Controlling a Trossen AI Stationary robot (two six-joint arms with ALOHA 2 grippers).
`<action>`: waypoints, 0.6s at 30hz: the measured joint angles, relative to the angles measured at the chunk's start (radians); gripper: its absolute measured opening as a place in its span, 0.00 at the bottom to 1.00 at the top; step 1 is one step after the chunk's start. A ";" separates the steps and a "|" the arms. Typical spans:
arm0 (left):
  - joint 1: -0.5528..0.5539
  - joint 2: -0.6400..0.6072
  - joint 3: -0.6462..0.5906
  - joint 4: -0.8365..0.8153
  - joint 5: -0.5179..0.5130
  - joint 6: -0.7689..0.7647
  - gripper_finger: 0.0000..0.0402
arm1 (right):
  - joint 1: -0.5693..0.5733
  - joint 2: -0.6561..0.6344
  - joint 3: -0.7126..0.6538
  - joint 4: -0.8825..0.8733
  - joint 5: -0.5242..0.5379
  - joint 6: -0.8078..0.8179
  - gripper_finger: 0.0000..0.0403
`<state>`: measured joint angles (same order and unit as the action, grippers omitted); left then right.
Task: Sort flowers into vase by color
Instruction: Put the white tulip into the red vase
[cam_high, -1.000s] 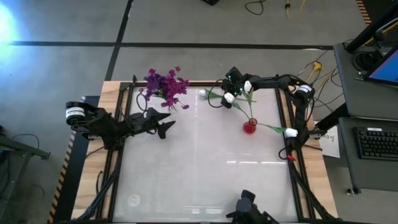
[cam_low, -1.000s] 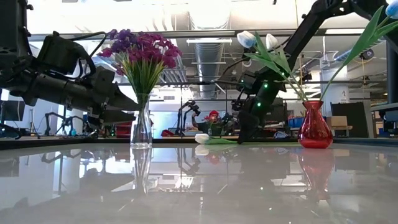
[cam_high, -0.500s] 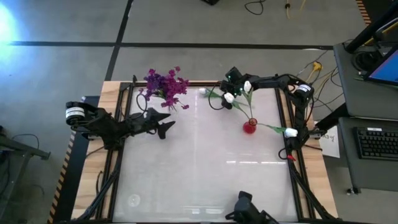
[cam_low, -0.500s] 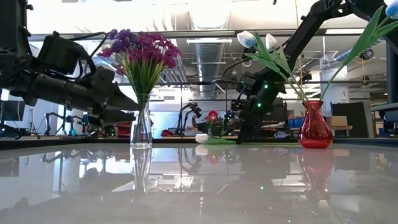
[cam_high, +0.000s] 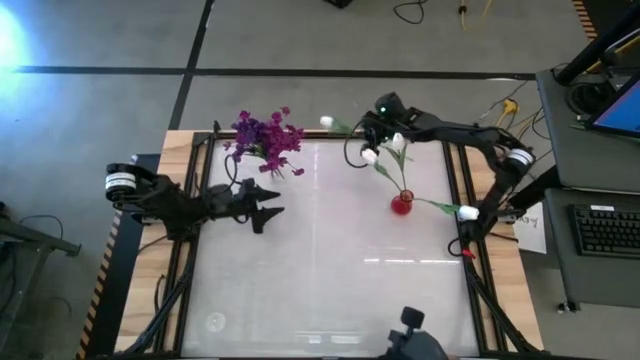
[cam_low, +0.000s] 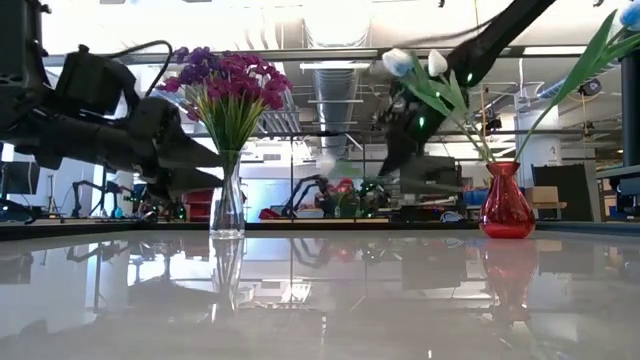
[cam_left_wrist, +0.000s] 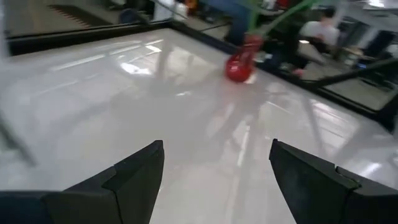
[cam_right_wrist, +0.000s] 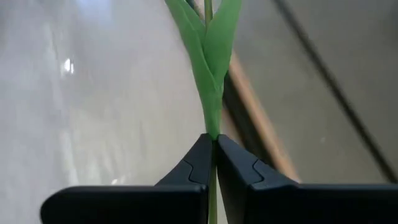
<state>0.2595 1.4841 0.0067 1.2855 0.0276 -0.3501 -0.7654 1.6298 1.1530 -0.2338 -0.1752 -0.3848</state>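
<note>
MOVED: white tulip (cam_high: 327, 122) lifted off table | WRITING: none legible | right gripper (cam_right_wrist: 214, 163) clamped on its stem, raised at far edge | left gripper (cam_left_wrist: 214, 174) spread wide, empty, low.

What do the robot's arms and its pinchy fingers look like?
Both arms are dark, nearly black, built of jointed segments. The left arm has a round silvery cap at its outer end, and the right arm has a similar pale band. Black cables run beside them. The left gripper has two flat, wedge-shaped black fingers; the right gripper has matching black fingers.
</note>
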 joint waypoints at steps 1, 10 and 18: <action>-0.014 0.000 0.000 0.010 0.001 0.005 0.70 | 0.000 -0.027 0.000 0.010 0.000 0.003 0.03; -0.096 0.000 0.043 0.006 -0.037 0.057 0.70 | 0.000 -0.236 0.002 0.171 0.060 0.021 0.03; -0.096 0.000 0.051 0.007 -0.043 0.057 0.70 | 0.000 -0.409 0.002 0.312 0.092 0.122 0.03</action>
<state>0.1638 1.4841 0.0578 1.2926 -0.0151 -0.2928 -0.7658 1.2204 1.1545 0.0781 -0.0836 -0.2626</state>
